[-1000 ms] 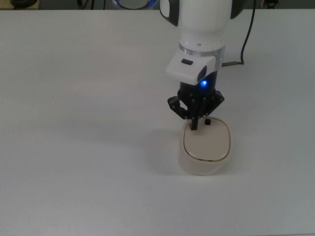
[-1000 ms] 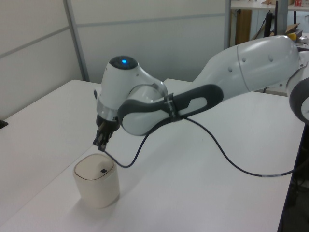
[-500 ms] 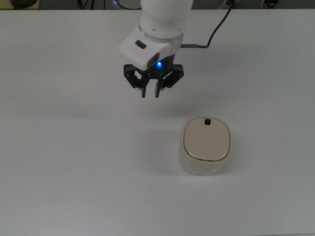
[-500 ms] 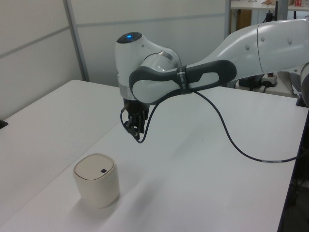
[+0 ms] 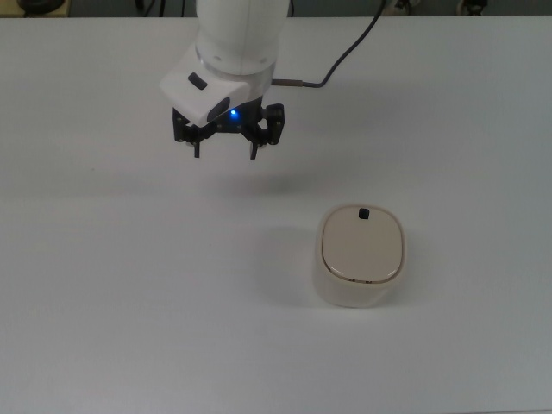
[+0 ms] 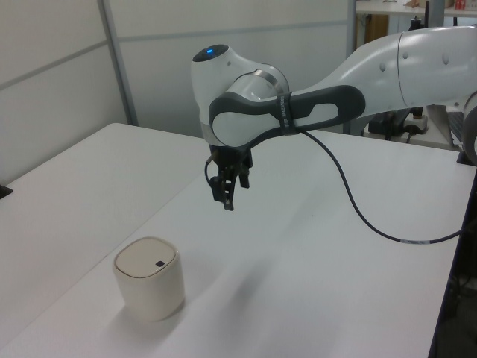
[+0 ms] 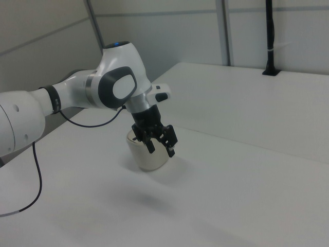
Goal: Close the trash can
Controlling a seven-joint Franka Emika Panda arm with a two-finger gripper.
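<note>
trash can [image 6: 149, 278]: lid flat, shut | hand [image 6: 227, 195]: raised above table [image 6: 313, 283], well apart

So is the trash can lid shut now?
Shut. The lid lies flat and level in the rim of the trash can, with no gap in the top view or the left view.

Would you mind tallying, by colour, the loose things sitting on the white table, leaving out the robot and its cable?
Cream-beige: 1, the trash can, with its flat lid down
Black: 0 separate items; only the tiny knob on the lid
Total: 1 thing on the table
</note>
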